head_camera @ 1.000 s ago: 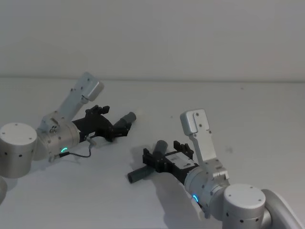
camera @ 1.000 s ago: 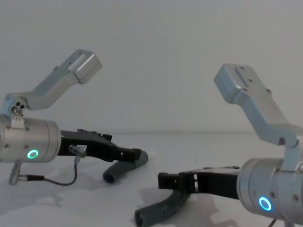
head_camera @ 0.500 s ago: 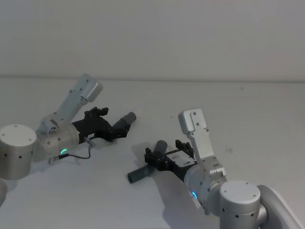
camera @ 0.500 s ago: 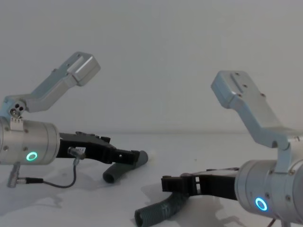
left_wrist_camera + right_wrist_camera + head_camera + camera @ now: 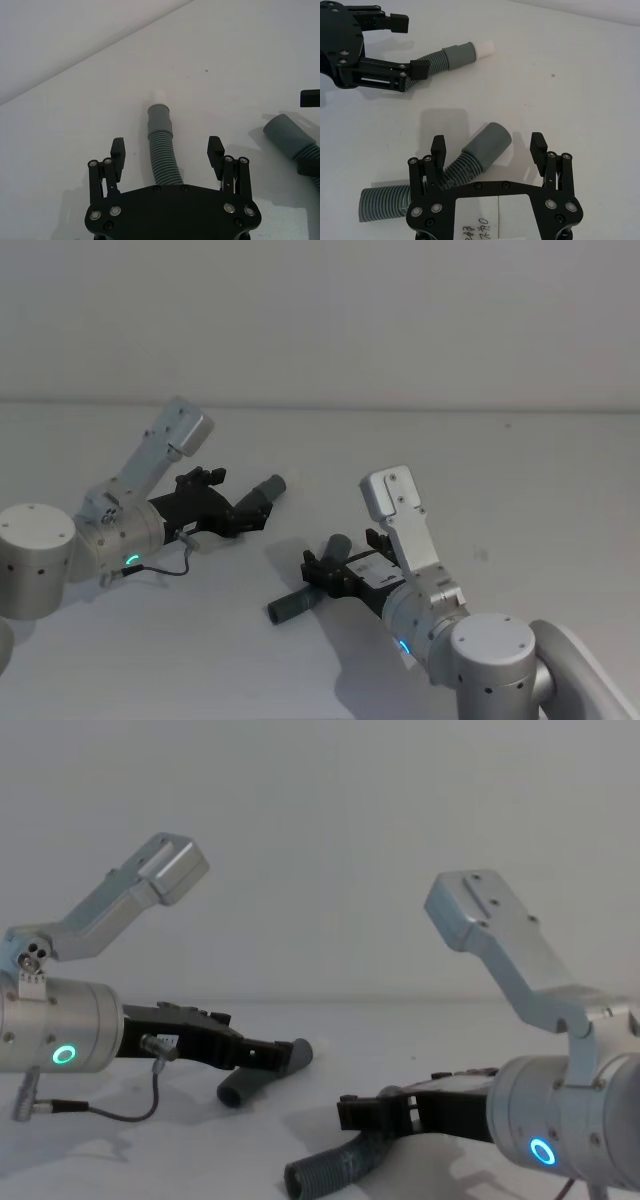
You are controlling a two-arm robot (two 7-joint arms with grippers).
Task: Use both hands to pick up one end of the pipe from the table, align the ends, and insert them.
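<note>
Pipe (image 5: 161, 145) between parted left tool (image 5: 166, 148) fingers (image 5: 118, 150)

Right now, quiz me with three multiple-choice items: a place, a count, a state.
1. The left gripper is: A) astride the white-tipped hose piece; B) holding a cup; C) resting on a box.
2. Hose pieces on the table: A) one; B) two; C) four.
3. The right gripper has its jaws: A) shut on a cuff; B) open either side of the other hose piece; C) shut, empty.
1A, the ribbed part lies between its open jaws. 2B, one at each gripper. 3B, gaps show beside the hose.
</note>
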